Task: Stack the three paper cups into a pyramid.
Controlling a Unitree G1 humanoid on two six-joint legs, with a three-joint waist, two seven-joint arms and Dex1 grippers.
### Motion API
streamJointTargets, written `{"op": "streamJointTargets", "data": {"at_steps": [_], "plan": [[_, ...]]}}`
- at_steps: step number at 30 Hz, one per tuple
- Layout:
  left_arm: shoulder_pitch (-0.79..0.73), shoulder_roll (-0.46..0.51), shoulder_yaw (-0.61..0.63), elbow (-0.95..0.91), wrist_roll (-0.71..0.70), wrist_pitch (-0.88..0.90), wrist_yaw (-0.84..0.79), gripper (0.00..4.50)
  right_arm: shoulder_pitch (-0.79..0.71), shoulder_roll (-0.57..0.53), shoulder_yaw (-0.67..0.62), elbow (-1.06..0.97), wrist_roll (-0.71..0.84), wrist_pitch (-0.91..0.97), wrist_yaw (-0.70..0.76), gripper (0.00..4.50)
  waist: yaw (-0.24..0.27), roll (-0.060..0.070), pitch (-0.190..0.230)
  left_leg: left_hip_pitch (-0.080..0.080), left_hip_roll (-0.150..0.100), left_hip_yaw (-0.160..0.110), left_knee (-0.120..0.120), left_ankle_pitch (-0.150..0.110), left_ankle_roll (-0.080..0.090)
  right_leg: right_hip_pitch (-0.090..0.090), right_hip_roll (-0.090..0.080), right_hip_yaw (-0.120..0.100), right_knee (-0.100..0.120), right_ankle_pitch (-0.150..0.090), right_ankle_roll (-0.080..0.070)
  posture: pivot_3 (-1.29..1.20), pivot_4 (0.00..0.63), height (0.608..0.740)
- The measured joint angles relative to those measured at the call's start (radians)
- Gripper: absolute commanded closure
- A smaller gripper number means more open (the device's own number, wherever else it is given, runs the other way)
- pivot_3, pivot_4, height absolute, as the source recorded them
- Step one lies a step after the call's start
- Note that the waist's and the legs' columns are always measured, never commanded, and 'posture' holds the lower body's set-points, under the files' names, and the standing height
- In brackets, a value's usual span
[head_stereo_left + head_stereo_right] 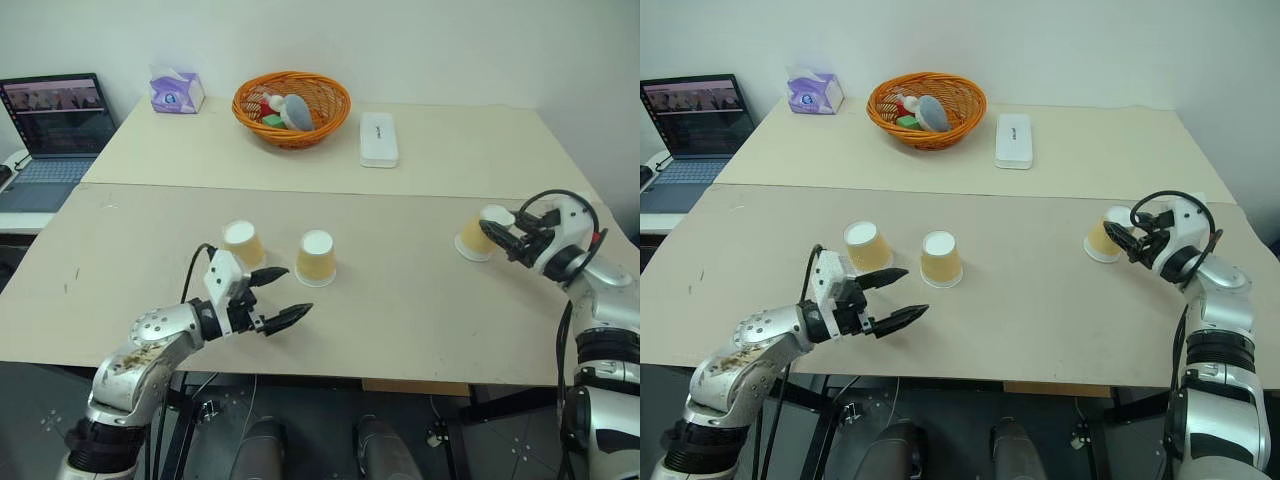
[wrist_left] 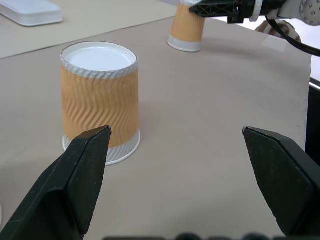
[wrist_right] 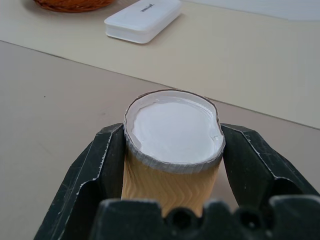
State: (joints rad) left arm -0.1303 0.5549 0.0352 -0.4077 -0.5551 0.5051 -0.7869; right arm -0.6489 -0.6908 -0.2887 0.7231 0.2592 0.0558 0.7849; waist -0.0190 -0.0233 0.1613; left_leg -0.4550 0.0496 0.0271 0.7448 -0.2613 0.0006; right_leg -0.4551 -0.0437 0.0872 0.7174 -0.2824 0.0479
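- My right gripper [image 3: 172,150] is clenched on one of the three paper cups, the right cup [image 1: 475,239]. One black finger presses each side just under its white top, and that top is squeezed slightly out of round.
- The right cup stands upside down on the desk [image 1: 400,320], far over on my right near the desk's right edge, well apart from the other two.
- My left gripper [image 1: 283,296] is released, its two black fingers spread wide with nothing between them. It hovers low over the front part of the desk, pointing toward the middle.
- The middle cup [image 1: 316,258] stands upside down just beyond my left gripper's fingertips, not touched by them. In the left wrist view it stands beside one finger, with bare desk between the two fingers.
- The left cup [image 1: 243,243] stands upside down near the middle cup, with a small gap between them. It is just past my left wrist.
- No cup sits on top of another, so the pyramid is not yet built.
- At the back of the desk sits an orange basket [image 1: 291,108] with a few things in it, and a white case [image 1: 379,138] lies just beside it on its right.
- A purple tissue box [image 1: 176,90] stands at the back left corner. An open laptop [image 1: 52,135] sits on a separate surface farther left.
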Motion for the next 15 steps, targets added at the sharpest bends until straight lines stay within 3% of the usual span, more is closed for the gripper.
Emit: {"op": "streamJointTargets", "data": {"at_steps": [8, 15], "plan": [[0.063, 0.004, 0.013, -0.066, -0.018, 0.002, 0.012, 0.00, -0.059, 0.002, 0.003, -0.089, 0.046, 0.042, 0.057, 1.86, -0.001, 0.000, 0.000, 0.000, 0.000, 0.000, 0.000, 0.000, 0.000, 0.000, 0.000, 0.000, 0.000, 0.000, 0.000, 0.00, 0.150, 0.675], [0.118, -0.045, 0.057, -0.091, -0.011, -0.058, 0.066, 0.00, -0.027, 0.034, 0.121, -0.417, 0.195, 0.285, 0.246, 1.86, 0.002, 0.000, 0.000, 0.000, 0.000, -0.001, 0.000, 0.000, 0.000, 0.000, 0.000, -0.001, 0.000, 0.000, 0.000, 0.00, 0.150, 0.675]]}}
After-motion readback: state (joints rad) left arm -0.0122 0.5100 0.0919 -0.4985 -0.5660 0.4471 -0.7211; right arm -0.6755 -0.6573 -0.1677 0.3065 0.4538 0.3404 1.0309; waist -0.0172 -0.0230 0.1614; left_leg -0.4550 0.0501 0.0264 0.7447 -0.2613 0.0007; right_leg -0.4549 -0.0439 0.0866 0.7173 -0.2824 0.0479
